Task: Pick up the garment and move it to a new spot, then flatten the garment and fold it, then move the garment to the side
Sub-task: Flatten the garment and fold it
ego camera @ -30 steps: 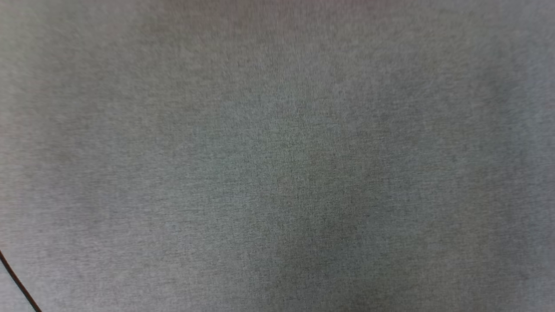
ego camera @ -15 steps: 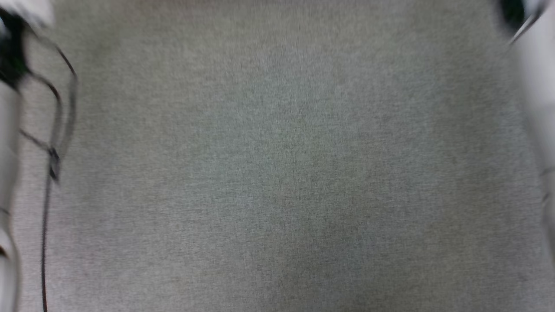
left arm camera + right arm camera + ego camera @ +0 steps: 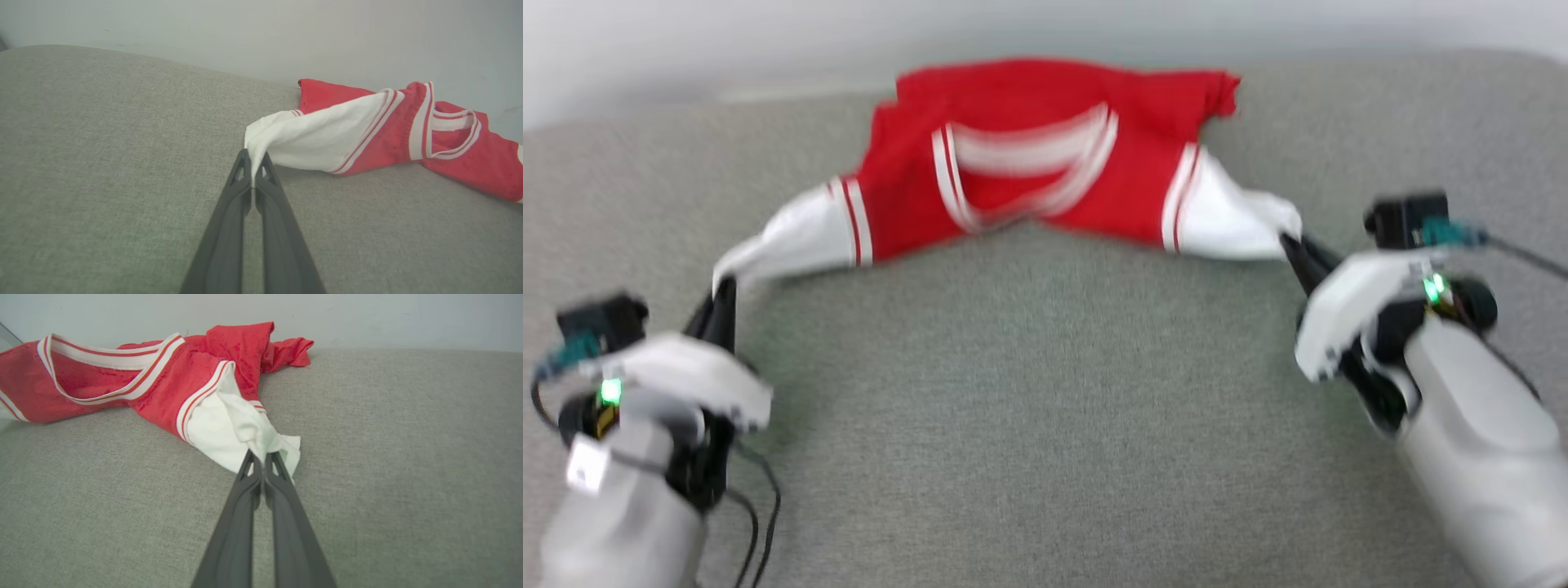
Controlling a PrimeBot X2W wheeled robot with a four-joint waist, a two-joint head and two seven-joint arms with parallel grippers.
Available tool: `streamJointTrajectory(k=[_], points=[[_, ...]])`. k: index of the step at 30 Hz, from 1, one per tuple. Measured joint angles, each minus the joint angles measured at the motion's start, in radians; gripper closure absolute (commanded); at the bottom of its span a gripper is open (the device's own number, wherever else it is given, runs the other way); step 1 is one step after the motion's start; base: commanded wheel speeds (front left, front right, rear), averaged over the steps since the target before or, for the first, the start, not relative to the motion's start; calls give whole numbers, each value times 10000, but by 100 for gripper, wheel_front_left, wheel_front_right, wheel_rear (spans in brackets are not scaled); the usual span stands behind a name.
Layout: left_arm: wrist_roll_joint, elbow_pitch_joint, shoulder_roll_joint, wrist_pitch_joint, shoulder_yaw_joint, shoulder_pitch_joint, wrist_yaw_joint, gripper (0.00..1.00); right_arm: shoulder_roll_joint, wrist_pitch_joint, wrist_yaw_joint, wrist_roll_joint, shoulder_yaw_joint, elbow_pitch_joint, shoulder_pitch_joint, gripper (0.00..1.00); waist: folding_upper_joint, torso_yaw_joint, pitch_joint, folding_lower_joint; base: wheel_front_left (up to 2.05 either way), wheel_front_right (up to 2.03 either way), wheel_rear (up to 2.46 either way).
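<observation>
Jersey (image 3: 1045, 106) at the spreading stage, with both sleeves gripped.

Head view: the red jersey is lying near the far edge of the grey upholstered surface (image 3: 1045, 425), close to the pale wall (image 3: 686, 41), with its striped collar facing the robot. The left pincer (image 3: 723, 287) is clamping the tip of the white sleeve (image 3: 792, 237) on its side. The right pincer (image 3: 1286, 241) is clamping the opposite sleeve tip. The two sleeves are stretching outward and toward the robot, so the garment is forming an arch. This view is blurring slightly.

Left wrist view: the left pincer (image 3: 253, 157) is closing together on a pinch of white sleeve (image 3: 318, 134) cloth, which is rising off the surface. The red body (image 3: 482, 167) is trailing behind it, creased.

Right wrist view: the right pincer (image 3: 262, 457) is likewise closing together on a bunched fold of the other sleeve (image 3: 220, 433). The red cloth (image 3: 171, 375) behind it is lying rumpled, one corner crumpling against the wall.

Judged progress: the garment is being carried or dragged by its sleeves, so the first stage appears to be under way. The body is not yet lying flat. Folding and the final move to the side are both remaining.
</observation>
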Motion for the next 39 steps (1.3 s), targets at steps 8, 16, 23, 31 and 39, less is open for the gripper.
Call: streamJointTrajectory(k=[8, 16, 23, 31, 39], points=[[493, -2184, -104, -10, 888, 3538, 859, 100, -874, -98, 0, 817, -121, -1147, 2635, 100, 0, 117, -1504, -2, 0, 0, 0], [430, -5118, -111, 485, 892, 7286, 2257, 100, -1216, 100, 0, 899, -1526, -2757, 6067, 100, 0, 441, -2689, -2, 0, 0, 0], [458, -6771, 127, 901, 871, 8782, 3085, 100, -828, 696, 2, -140, -3110, -4247, 8496, 100, 0, 737, -2803, -1, 0, 0, 0], [765, -8276, 330, 1223, 683, 8993, 3528, 100, 48, 1557, -2, -1175, -4479, -6303, 9313, 0, 0, 997, -2672, 0, 0, 0, 0], [1152, -9350, 393, 1175, 548, 8072, 3555, 100, 437, 2134, -2, -1718, -5547, -6587, 6264, 0, 0, 1206, -1759, 4, 0, 0, 0]])
